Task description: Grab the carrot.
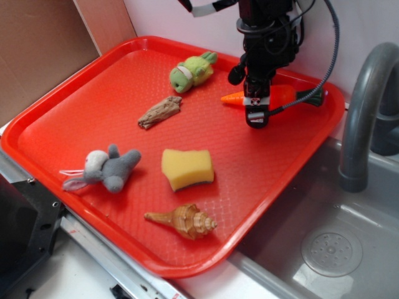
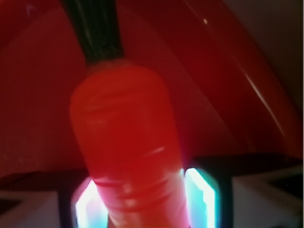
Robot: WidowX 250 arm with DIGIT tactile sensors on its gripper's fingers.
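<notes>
Carrot: orange toy carrot (image 1: 282,95) lying on its side at about 1 o'clock on the tray, tip pointing to 9, dark green top to 3, close to the tray's far right rim. The wrist cam has it (image 2: 128,152) filling most of the shot, green stub up at 12.

Pincer: pincer (image 1: 256,106) comes straight down over the middle of the carrot. In the wrist view the fingers (image 2: 202,194) sit snug on both sides of the orange body, so it looks clamped on the carrot. Can't tell if the carrot's lifted off the tray or not.

Tray: red plastic tray (image 1: 75,118), takes up most of the exterior view, textured bottom.

Green plush: little green stuffed toy (image 1: 192,70) at about 12 o'clock, well left of the carrot.

Wood bit: brown bark-looking chunk (image 1: 160,112) just below the green plush, toward the center.

Sponge: yellow sponge (image 1: 187,168) around the middle of the tray, a bit toward 6.

Shell: tan spiral seashell (image 1: 184,221) at 6 o'clock, just below the sponge, near the front rim.

Grey plush: grey stuffed animal (image 1: 105,169) at 8 o'clock, left of the sponge.

Sink: grey sink (image 1: 324,243) off to the right of the tray, with a grey faucet (image 1: 368,112) at 3 o'clock.
</notes>
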